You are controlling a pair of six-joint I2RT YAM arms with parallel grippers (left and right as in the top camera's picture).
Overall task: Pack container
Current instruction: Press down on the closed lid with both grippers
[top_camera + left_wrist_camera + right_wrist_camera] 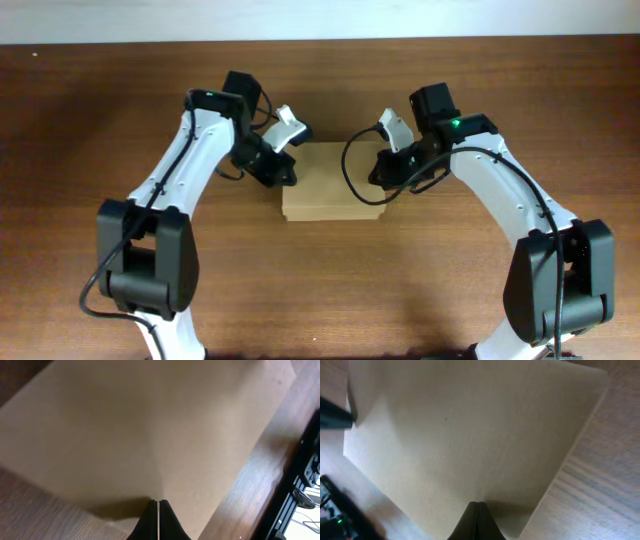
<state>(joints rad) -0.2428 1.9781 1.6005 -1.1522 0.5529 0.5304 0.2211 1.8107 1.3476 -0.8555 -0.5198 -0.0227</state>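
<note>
Dark brown wood of the table (pixel 320 290) filled the overhead frame, bare but for the container (pixel 332 185) at its centre, a tan cardboard box with its flap lid lying flat and closed. The left gripper (pixel 283 172) sat at the box's left edge and the right gripper (pixel 383 175) at its right edge. In each wrist view the fingers were pinched fully together with nothing between them, the tips low in the frame and seemingly resting on plain cardboard. No loose items showed anywhere, and whether anything lay inside could not be told. This read as the closing step: both arms pressing the lid down from opposite ends. The next move likely called for even downward pressure so the flap seated, then a straight lift away without dragging the light box sideways.
</note>
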